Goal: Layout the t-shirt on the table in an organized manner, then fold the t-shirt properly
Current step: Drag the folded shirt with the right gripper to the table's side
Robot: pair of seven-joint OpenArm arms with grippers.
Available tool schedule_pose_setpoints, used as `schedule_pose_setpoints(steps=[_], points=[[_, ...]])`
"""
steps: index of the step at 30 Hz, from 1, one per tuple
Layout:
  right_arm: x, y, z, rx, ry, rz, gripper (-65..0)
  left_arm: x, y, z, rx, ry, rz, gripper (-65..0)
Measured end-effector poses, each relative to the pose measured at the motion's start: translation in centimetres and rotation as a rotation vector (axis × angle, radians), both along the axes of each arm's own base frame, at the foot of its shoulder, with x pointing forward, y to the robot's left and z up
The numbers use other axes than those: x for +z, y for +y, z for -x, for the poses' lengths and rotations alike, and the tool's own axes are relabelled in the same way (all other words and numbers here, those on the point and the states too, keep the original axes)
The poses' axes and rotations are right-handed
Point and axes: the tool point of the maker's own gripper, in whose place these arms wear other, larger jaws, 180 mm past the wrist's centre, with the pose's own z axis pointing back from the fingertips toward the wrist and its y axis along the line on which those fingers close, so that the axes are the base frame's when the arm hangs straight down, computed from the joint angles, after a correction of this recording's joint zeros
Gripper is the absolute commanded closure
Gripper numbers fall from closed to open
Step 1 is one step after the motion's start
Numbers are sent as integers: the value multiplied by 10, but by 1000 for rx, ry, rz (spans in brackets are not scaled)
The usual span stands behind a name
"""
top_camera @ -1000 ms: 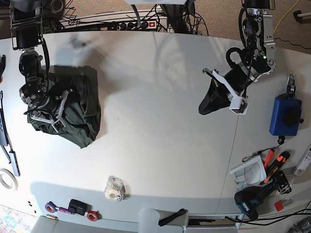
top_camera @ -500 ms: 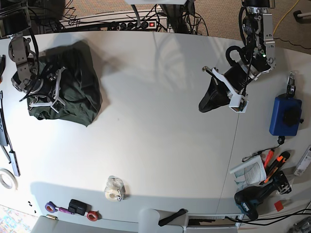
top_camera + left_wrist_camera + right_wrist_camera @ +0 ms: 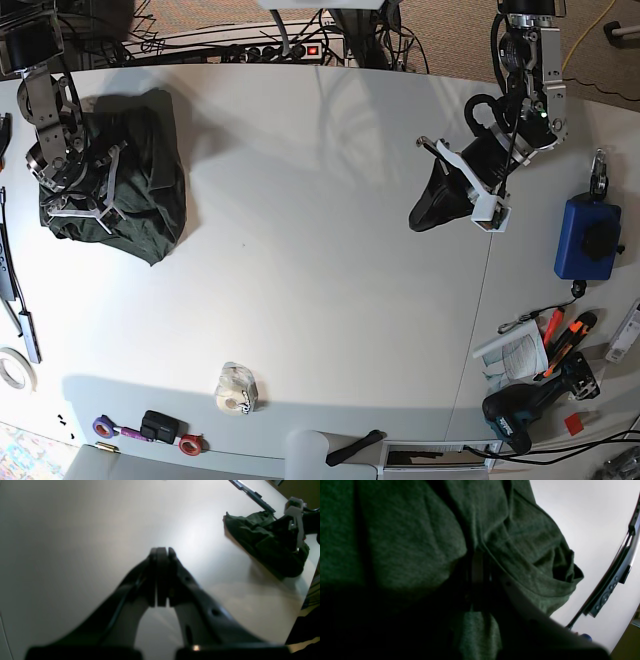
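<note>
The dark green t-shirt (image 3: 140, 190) lies bunched in a heap at the far left of the white table (image 3: 320, 250). My right gripper (image 3: 90, 205) sits on top of the heap. In the right wrist view its dark fingers (image 3: 477, 565) are shut on a fold of the t-shirt (image 3: 402, 537). My left gripper (image 3: 418, 222) hovers over bare table on the right side, far from the cloth. Seen from the left wrist, the left gripper (image 3: 161, 551) is shut with nothing in it, and the t-shirt (image 3: 265, 545) shows in the distance.
A blue pouch (image 3: 587, 238), hand tools (image 3: 560, 340) and a drill (image 3: 520, 415) crowd the right edge. A small tape bundle (image 3: 237, 388) lies near the front. A long black bar (image 3: 12, 290) runs beside the t-shirt on the left edge.
My right gripper has dragged the bunched t-shirt towards the table's back and left, still gripping it. The left arm has not moved.
</note>
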Motion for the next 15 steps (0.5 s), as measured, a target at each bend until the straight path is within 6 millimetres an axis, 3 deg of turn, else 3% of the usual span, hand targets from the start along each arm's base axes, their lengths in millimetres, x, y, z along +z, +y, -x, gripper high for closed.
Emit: schedule_pose_setpoints(steps=[10,13,15], points=[[9,5,-5,6,-34,-11,0,4,0,-1,5,-12,16,0],[24,11,-13,-3,-81,-47,0,4,0,-1,6,-12,17,0],[45,11,-24,-20,-148,-81,0,4,1,-1,6,-12,17,0]])
